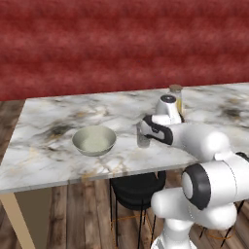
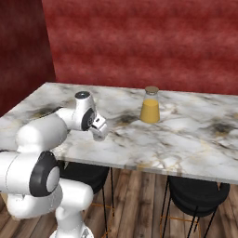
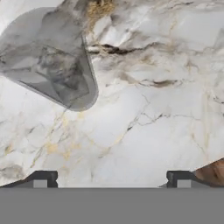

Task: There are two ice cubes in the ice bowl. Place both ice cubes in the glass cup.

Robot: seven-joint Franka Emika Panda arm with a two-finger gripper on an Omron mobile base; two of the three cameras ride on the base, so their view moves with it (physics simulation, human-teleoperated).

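beside the glass cup [image 3: 52,61], the hand [image 3: 109,179] hangs empty, fingers apart.

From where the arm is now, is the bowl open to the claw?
Probably yes: the open claw hangs by the cup, and the bowl sits beside it with bare counter between.

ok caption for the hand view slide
Open fingers over marble counter, with the glass cup nearby.

bare marble [image 1: 58,116] around bowl [image 1: 94,140], bottle [image 2: 150,105] well clear of cup [image 3: 52,57]
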